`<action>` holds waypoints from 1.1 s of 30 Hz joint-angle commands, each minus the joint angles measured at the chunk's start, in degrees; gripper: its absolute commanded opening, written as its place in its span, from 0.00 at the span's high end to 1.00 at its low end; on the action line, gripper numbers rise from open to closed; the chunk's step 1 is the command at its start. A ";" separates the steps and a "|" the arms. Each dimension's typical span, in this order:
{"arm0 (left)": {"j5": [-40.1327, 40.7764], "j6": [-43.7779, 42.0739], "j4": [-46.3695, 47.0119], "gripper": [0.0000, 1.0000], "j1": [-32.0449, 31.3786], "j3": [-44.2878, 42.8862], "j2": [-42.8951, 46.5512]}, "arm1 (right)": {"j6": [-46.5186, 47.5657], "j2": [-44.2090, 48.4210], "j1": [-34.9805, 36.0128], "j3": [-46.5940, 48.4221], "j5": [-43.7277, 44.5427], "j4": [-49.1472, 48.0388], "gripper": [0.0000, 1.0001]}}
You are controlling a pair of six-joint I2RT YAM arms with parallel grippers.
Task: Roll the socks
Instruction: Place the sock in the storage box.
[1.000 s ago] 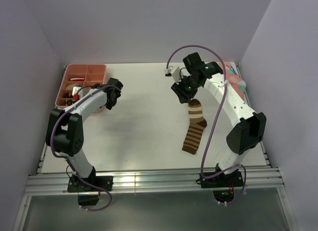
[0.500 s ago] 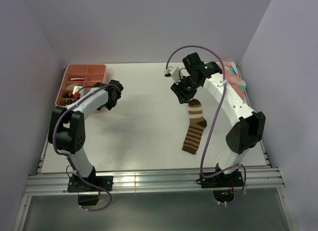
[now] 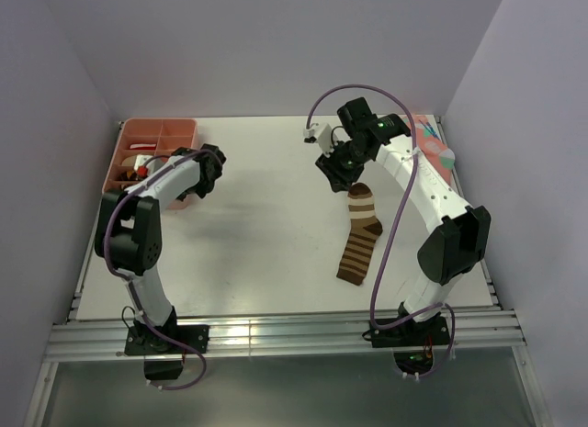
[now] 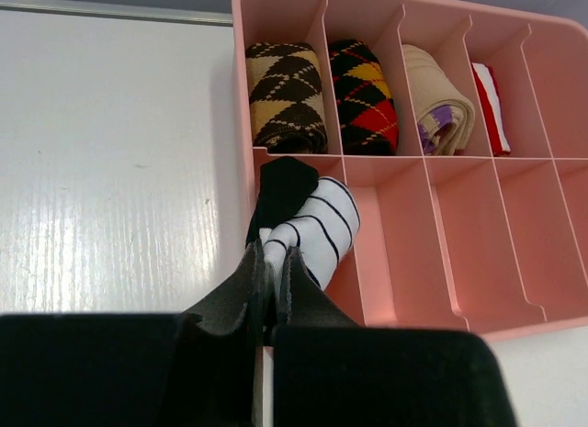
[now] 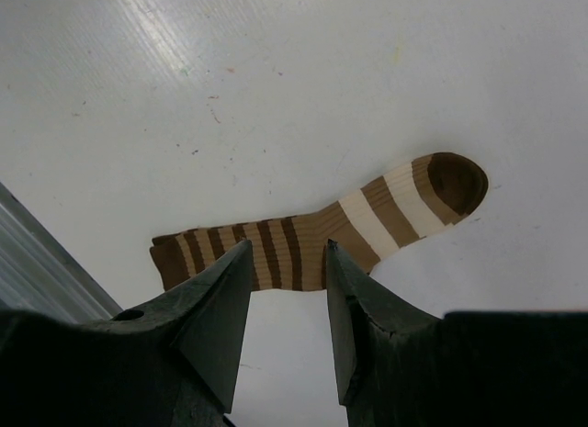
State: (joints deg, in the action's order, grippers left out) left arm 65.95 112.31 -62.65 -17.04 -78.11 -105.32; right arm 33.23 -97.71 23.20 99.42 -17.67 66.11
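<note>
Left gripper (image 4: 272,262) pinches white sock (image 4: 317,220) over tray (image 4: 551,243); right gripper (image 5: 287,252) parted above brown sock (image 5: 367,223).

Top view: bright, even, diffuse light from overhead. Soft, faint shadows lie under both arms on the white counter (image 3: 266,234). There is a glare patch on the metal rail (image 3: 241,333) at the near edge.

Left wrist view: streaky sheen on the counter at left. The pink tray (image 4: 478,262) and white striped sock (image 4: 317,227) are sharp.

Right wrist view: the brown striped sock (image 5: 367,225) is sharp, with a thin shadow at its edge.

Jaws in both wrist views are dark and show little detail.
</note>
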 commanded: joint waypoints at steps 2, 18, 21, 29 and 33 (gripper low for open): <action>4.62 49.32 -6.52 1.00 0.60 -2.58 -1.47 | 1.39 -0.20 -0.44 -0.10 -0.61 -0.28 0.55; -1.26 49.41 -2.65 1.00 1.13 -5.65 -6.21 | 3.94 0.77 -1.58 -3.26 -1.05 -0.89 0.55; -1.79 49.32 -2.30 1.00 1.13 -6.09 -6.56 | 4.29 0.94 -2.02 -3.70 -1.14 -0.89 0.55; -4.43 48.00 -0.72 0.95 1.31 -6.27 -6.92 | 5.09 1.47 -2.72 -4.67 -1.66 -0.80 0.55; -6.01 47.21 -0.36 0.89 1.48 -6.71 -7.09 | 5.52 1.38 -2.99 -4.50 -1.49 -0.72 0.55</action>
State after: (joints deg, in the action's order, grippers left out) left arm 60.88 112.40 -61.54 -15.66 -82.37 -111.61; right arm 37.41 -97.69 20.84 95.07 -18.55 65.65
